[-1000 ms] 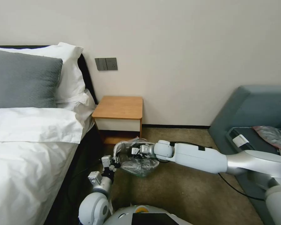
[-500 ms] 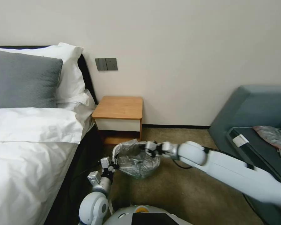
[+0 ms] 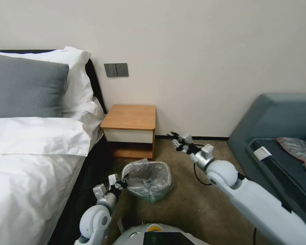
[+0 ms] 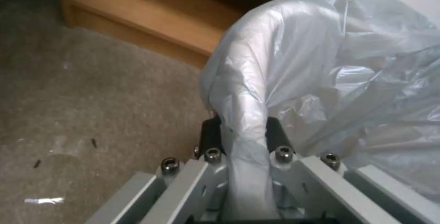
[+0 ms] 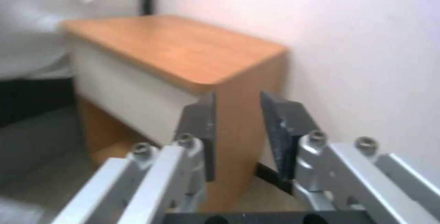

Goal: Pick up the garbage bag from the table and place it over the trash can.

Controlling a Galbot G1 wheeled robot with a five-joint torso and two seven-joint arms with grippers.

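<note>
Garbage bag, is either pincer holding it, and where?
Left pincer pinches the garbage bag by a gathered fold at its edge; right pincer holds nothing.

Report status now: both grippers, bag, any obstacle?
Left gripper shut on garbage bag rim. Bag draped over trash can. Right gripper open, beside table. No obstacle seen.

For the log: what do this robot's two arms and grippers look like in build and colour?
Both arms have smooth glossy white shells with rounded ball-like joints. A black cable loops beside the right arm's wrist. The left gripper and right gripper share one build: silver-grey metal linkage bars fastened with hex-socket screws, tipped with flat black finger pads.
</note>
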